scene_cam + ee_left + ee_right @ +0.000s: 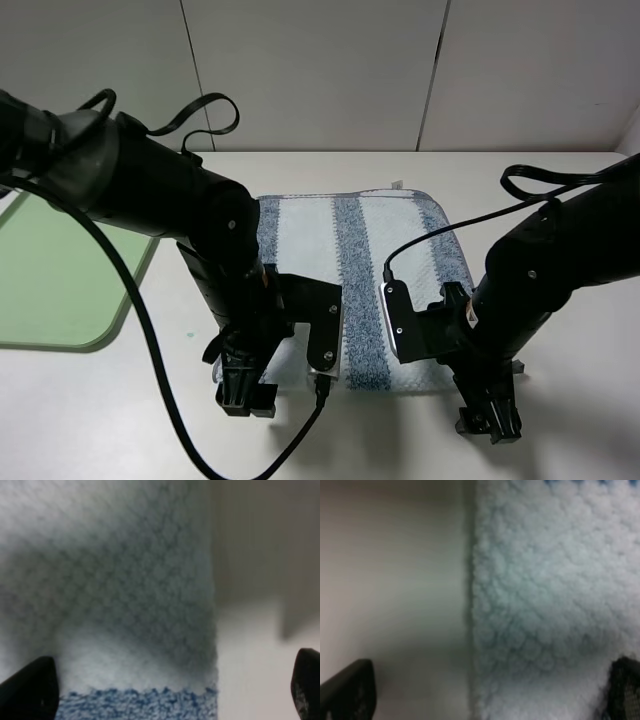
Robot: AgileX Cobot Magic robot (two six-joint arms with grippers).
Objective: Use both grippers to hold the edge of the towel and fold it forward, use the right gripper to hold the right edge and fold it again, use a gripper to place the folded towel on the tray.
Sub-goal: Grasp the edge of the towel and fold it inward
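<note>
Towel (400, 250) lies flat, stripes running from the tabletop's (100, 420) near edge to far; long axis unclear. My left gripper (243, 392) and right gripper (490, 412) gape over its near corners.

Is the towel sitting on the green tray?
No, the towel lies flat on the white table, apart from the tray.

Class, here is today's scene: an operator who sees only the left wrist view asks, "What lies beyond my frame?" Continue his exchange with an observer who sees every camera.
Observer: A pale-green tray lies left of the towel in the high view, not touching it.
Operator: And the other arm?
Observer: The right gripper is at the towel's near right corner, jaws open.
Operator: Any fold made yet?
Observer: No, the towel lies spread flat, its stripes showing.
</note>
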